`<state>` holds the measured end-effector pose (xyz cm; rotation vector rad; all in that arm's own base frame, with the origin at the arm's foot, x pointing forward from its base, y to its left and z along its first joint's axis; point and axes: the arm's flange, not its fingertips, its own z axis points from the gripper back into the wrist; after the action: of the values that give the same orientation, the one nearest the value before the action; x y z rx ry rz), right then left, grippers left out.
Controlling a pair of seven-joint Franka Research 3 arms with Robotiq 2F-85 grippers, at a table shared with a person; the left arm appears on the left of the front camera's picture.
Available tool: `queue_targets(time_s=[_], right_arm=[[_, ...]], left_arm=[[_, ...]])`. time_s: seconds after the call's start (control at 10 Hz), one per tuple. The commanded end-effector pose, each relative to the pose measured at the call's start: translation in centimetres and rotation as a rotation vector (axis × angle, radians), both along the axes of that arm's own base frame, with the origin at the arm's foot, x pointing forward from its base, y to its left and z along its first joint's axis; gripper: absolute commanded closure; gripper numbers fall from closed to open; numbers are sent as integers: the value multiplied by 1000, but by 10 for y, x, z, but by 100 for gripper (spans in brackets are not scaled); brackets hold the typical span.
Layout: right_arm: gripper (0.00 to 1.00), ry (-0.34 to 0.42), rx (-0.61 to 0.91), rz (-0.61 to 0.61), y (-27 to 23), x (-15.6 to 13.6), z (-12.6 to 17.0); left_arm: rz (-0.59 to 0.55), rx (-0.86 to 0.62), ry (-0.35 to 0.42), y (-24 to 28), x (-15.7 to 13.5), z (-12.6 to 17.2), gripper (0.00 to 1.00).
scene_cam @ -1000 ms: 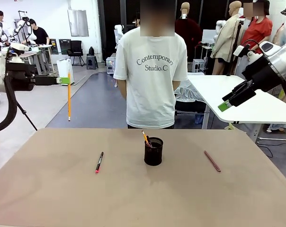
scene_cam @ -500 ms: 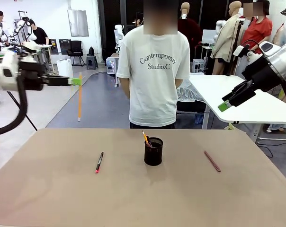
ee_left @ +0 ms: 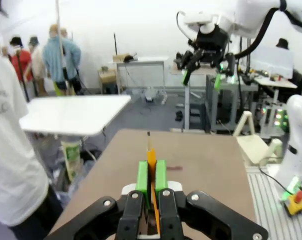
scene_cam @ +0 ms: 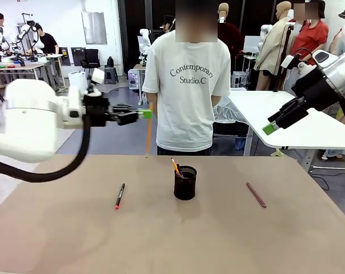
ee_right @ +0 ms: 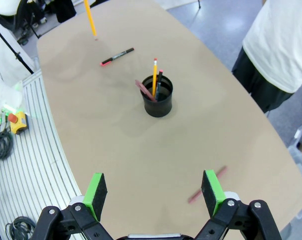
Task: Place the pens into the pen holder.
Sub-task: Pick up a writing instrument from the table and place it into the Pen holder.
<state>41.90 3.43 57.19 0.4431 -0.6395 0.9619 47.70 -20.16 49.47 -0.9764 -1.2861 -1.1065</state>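
My left gripper [scene_cam: 145, 114] is shut on a yellow-orange pencil [scene_cam: 148, 137] that hangs upright above the table's far edge, left of the pen holder. In the left wrist view the green pads [ee_left: 142, 176] press on the pencil [ee_left: 151, 159]. The black mesh pen holder [scene_cam: 185, 184] stands mid-table with a few pens [ee_right: 154, 75] in it. A black pen with red ends [scene_cam: 120, 196] lies to its left and a maroon pen [scene_cam: 256, 194] to its right. My right gripper [scene_cam: 272, 127] hangs open and empty, high at the right, over the maroon pen [ee_right: 207, 185].
A person in a white T-shirt [scene_cam: 187, 85] stands at the far edge behind the holder. A white table [scene_cam: 287, 123] stands beyond at the right. Bare tabletop [scene_cam: 172, 240] stretches in front of the holder.
My left arm has swung to the right with the pencil, from the far left towards the holder. The right arm and the pens on the table have not moved.
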Motion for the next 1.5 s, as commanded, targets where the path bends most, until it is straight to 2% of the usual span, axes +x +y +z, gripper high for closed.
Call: queue_targets(time_s=[0.0,0.1,0.3,0.4,0.6,0.8,1.1,1.4], right_arm=[[0,3,26,0,0,0,1],[0,3,26,0,0,0,1],[0,3,26,0,0,0,1],[0,3,26,0,0,0,1],[0,3,26,0,0,0,1],[0,3,26,0,0,0,1],[0,3,26,0,0,0,1],[0,3,26,0,0,0,1]], left_arm=[[-11,-105,-96,-33,-2,-18,100],[-21,-118,-129,-47,-8,-24,100],[-70,-178,-109,-78,-12,-36,100],[-23,-102,-94,-59,-13,-21,100],[-23,-102,-94,-59,-13,-21,100],[-37,-111,-114,-76,-12,-40,100],[-78,-142,-87,-107,16,-77,100],[-52,-146,-124,-118,32,-104,100]])
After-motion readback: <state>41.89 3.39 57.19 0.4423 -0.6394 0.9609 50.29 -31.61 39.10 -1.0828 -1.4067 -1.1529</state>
